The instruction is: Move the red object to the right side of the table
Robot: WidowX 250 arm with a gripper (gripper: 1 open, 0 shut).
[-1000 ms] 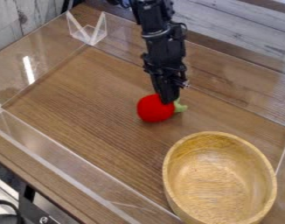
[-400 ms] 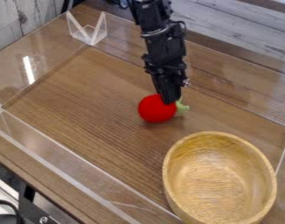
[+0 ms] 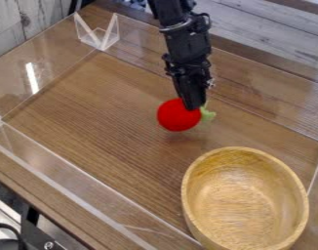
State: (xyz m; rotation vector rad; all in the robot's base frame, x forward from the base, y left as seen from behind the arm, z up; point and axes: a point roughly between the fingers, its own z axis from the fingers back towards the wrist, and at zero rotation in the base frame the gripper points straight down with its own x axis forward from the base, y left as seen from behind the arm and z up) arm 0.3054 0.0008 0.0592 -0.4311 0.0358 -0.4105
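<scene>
Mid-table view. My gripper (image 3: 190, 102) points steeply down, fingers clamped on the top of the red object (image 3: 178, 115), which hangs directly beneath them. I judge the table's (image 3: 90, 112) right edge lies beyond the wooden bowl (image 3: 244, 205).

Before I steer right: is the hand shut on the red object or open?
Shut. The hand has its fingers pinched together at the top of the red object, by its green tip.
</scene>
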